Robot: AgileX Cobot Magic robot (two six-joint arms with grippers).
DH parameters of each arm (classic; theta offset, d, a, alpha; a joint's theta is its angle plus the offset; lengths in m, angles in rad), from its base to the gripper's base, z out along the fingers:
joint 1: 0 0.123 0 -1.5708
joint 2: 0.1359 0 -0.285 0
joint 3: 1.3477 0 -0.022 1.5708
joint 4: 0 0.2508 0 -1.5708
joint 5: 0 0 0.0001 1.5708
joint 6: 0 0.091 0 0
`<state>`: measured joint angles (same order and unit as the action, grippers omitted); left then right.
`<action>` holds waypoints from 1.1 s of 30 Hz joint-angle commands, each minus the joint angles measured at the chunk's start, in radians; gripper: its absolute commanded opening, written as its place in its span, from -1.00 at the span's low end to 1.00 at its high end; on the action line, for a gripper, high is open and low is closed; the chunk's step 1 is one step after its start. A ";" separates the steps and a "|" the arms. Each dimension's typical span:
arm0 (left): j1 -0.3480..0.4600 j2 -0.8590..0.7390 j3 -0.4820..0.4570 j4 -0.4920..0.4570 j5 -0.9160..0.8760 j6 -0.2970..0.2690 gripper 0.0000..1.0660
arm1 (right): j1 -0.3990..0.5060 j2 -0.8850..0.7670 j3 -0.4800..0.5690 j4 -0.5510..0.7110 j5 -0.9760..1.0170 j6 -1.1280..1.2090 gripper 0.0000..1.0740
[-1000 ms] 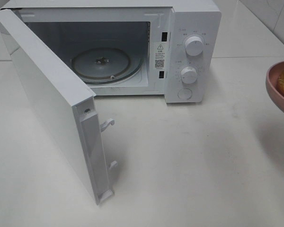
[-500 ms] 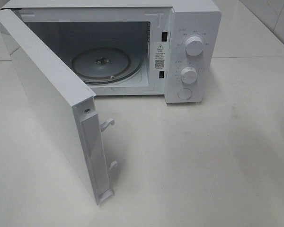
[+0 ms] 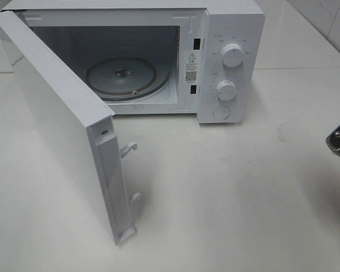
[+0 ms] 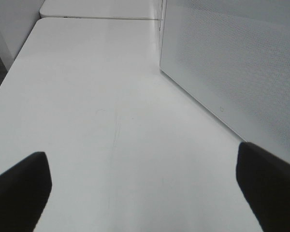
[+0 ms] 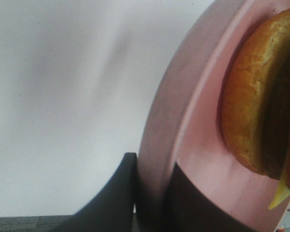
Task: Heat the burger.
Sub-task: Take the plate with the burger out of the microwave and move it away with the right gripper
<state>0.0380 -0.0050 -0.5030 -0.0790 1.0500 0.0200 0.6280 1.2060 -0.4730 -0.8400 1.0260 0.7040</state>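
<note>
**Burger rides on a rim-pinched plate — keep it level**

The burger [image 5: 261, 96] sits on the pink plate [image 5: 198, 145], seen only in the right wrist view. You're not touching the food itself: the right gripper [image 5: 152, 193] is clamped on the plate rim, one finger on the underside, the other on the upper face. My read: bun is soft, stacked layers can slide, and nothing pins it to the plate, so it's prob. light but top-heavy. Rim grip is the right place to hold; squeezing the bun would crush it. The glazed-looking plate may slip in the jaws if you tilt or jerk, so carry flat and slow.

Left gripper [image 4: 145, 193]: fingers spread wide, nothing between them, hovering over the white table [image 4: 101, 96] beside the microwave door [image 4: 232, 63].

Microwave [image 3: 226, 62] stands open, glass turntable [image 3: 122, 76] bare, door [image 3: 56, 119] swung well out toward the front.

Hard to make out:
- Overhead shows neither burger nor plate, just a dark bit of the right arm at the frame's right edge.
- Burger's cut off in the wrist view; only part of the bun, dark filling and a lettuce scrap show.
- How much rim the jaws cover: can't tell.
</note>
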 commanded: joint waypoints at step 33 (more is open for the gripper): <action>0.003 -0.019 0.003 0.003 -0.012 0.001 0.79 | -0.005 0.668 -0.081 -0.192 -0.168 0.584 -0.73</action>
<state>0.0380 -0.0050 -0.5030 -0.0790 1.0500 0.0200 0.6280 1.8670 -0.5510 -0.9960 0.8090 1.2720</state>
